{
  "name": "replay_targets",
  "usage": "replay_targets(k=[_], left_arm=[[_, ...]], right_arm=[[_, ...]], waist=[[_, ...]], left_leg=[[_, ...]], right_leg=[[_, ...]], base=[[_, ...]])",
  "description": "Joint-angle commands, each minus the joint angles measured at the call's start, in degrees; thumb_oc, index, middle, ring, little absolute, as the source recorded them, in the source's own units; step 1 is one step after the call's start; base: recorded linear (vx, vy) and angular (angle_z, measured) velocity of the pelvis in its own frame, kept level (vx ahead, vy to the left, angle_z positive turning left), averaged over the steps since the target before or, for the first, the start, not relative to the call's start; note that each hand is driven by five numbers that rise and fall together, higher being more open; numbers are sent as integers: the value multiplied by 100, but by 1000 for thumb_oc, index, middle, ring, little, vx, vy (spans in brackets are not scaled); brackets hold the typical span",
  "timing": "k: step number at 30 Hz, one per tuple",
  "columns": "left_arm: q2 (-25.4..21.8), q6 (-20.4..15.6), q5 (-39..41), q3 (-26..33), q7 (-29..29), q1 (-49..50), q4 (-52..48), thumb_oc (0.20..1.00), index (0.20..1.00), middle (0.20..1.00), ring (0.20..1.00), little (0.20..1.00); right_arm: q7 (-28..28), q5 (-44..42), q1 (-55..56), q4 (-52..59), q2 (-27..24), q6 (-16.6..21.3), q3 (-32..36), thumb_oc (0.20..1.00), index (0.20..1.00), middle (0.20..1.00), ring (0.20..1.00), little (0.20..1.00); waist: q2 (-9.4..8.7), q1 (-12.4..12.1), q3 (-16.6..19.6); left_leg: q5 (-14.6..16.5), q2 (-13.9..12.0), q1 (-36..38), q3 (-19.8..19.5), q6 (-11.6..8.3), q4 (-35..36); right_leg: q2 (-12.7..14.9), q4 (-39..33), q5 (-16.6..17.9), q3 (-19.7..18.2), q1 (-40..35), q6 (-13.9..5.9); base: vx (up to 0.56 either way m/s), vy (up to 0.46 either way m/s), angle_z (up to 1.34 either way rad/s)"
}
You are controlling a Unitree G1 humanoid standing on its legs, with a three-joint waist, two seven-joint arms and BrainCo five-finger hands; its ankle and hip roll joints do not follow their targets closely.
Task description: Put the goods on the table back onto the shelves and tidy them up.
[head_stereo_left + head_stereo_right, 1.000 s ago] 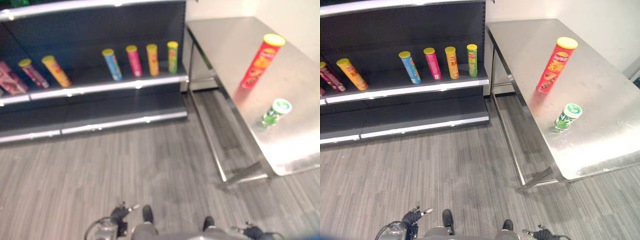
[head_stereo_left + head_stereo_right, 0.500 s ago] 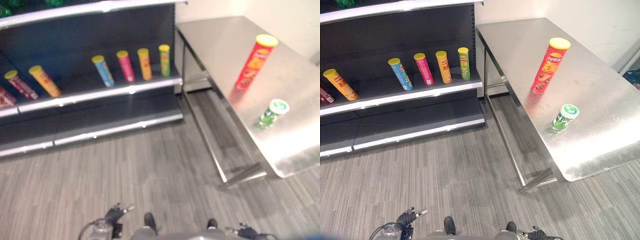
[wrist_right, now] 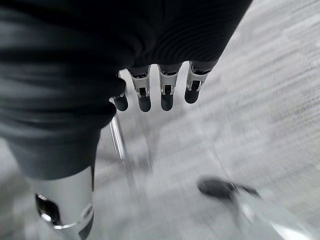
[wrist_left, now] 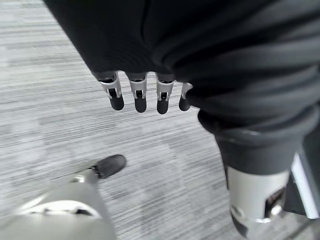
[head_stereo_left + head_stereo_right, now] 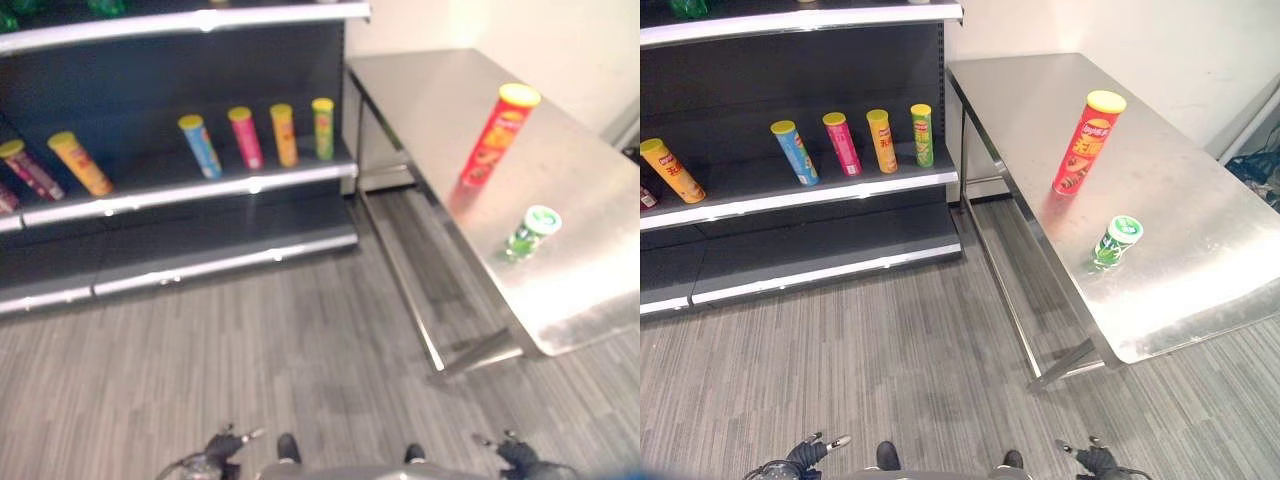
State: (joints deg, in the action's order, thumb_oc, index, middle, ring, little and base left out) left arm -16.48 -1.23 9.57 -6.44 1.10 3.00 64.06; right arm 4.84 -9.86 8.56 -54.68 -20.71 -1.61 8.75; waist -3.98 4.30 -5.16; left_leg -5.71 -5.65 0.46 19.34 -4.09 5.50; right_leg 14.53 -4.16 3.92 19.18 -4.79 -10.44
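Upper shelf (image 5: 800, 18) cut off at the frame's top, with green items on it barely showing. At the left frame edge, a dark red tube (image 5: 30, 168) partly cropped beside an orange tube (image 5: 670, 170).

On the middle shelf (image 5: 800, 195): blue tube (image 5: 797, 152), pink tube (image 5: 841, 144), yellow tube (image 5: 881, 141) and green tube (image 5: 922, 135) in a row near its right end, apart from one another. Bottom shelf (image 5: 830, 268) bare. Wide open grey floor (image 5: 890, 360) between shelves and worktop (image 5: 1200, 250).

On the worktop: tall red tube (image 5: 1088, 142) upright, near the left edge; short green cup (image 5: 1116, 240) nearer the front edge, apart from the tube.

Left robot hand (image 4: 145, 95) low over the floor, fingers straight, holding nothing. Right robot hand (image 3: 160, 92) likewise relaxed and empty, hanging over the floor.
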Motion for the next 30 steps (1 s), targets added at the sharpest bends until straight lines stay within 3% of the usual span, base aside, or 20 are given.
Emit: replay_targets(k=[1, 5, 6, 10, 11, 13, 14, 15, 19, 26, 30], left_arm=[[-51, -111, -179, 188, 97, -344, 127, 1000, 1000, 1000, 1000, 1000], [-5, -108, -280, 322, 75, -294, 126, 1000, 1000, 1000, 1000, 1000], [21, -98, -325, 348, 66, -281, 102, 1000, 1000, 1000, 1000, 1000], [56, -139, -348, 326, 24, -235, 48, 1000, 1000, 1000, 1000, 1000], [42, -165, -373, 297, -39, -183, 11, 1000, 1000, 1000, 1000, 1000], [38, -173, -388, 278, -61, -160, -19, 1000, 1000, 1000, 1000, 1000], [13, -190, -418, 233, -90, -127, -45, 1000, 1000, 1000, 1000, 1000], [18, -189, -418, 236, -90, -131, -46, 1000, 1000, 1000, 1000, 1000], [-55, -229, -349, 135, -147, -50, -163, 1000, 1000, 1000, 1000, 1000], [-149, -228, -297, 41, -237, 51, -220, 1000, 1000, 1000, 1000, 1000], [-172, -227, -281, 48, -255, 95, -235, 1000, 1000, 1000, 1000, 1000]], right_arm=[[482, -504, -13, 415, -543, 246, 594, 1000, 1000, 1000, 1000, 1000], [708, -473, 318, 1342, -973, 384, 1494, 1000, 1000, 1000, 1000, 1000], [764, -307, 369, 2093, -1177, 453, 1760, 1000, 1000, 1000, 1000, 1000], [786, -235, 312, 2975, -1504, 655, 2147, 1000, 1000, 1000, 1000, 1000], [715, -163, 189, 3355, -1862, 762, 2293, 1000, 1000, 1000, 1000, 1000], [699, -134, 87, 3489, -2035, 826, 2322, 1000, 1000, 1000, 1000, 1000], [642, -48, -86, 3689, -2421, 882, 2330, 1000, 1000, 1000, 1000, 1000], [640, -50, -94, 3683, -2428, 883, 2329, 1000, 1000, 1000, 1000, 1000], [340, -167, -651, 3805, -3105, 998, 1864, 1000, 1000, 1000, 1000, 1000], [-240, -235, -1381, 3259, -3610, 862, 717, 1000, 1000, 1000, 1000, 1000], [-360, -228, -1596, 3093, -3695, 849, 404, 1000, 1000, 1000, 1000, 1000]], waist=[[221, 72, -233], [220, 178, -185], [215, 212, -186], [214, 202, -169], [206, 168, -159], [202, 144, -146], [193, 95, -136], [193, 98, -133], [162, -76, -123], [144, -292, -136], [152, -347, -132]], left_leg=[[552, -181, 407, 71, -243, -50], [612, -182, 461, 100, -232, -50], [634, -181, 473, 100, -225, -50], [641, -183, 474, 110, -216, -50], [662, -197, 495, 100, -229, -50], [641, -199, 474, 100, -227, -50], [656, -216, 490, 100, -241, -50], [636, -213, 472, 100, -236, -50], [600, -259, 472, 74, -294, -50], [480, -327, 424, 26, -375, -50], [435, -340, 387, -7, -397, -50]], right_leg=[[187, 246, 157, 46, 145, -348], [191, 271, 129, 14, 144, -372], [188, 293, 115, -15, 174, -373], [178, 284, 81, -49, 199, -359], [163, 290, 28, -38, 176, -355], [162, 283, 40, -24, 184, -349], [149, 275, 0, 1, 144, -351], [152, 270, 18, 1, 160, -344], [105, 228, -30, 89, 76, -326], [28, 178, -87, 243, -33, -255], [4, 156, -97, 291, -45, -232]], base=[[46, 28, -4], [45, 22, -3], [19, 11, -5], [13, 4, -5], [19, -4, -12], [7, -4, -4], [0, 0, 0], [0, 0, 0], [1, -32, 6], [1, -41, 7], [12, -34, 9]])
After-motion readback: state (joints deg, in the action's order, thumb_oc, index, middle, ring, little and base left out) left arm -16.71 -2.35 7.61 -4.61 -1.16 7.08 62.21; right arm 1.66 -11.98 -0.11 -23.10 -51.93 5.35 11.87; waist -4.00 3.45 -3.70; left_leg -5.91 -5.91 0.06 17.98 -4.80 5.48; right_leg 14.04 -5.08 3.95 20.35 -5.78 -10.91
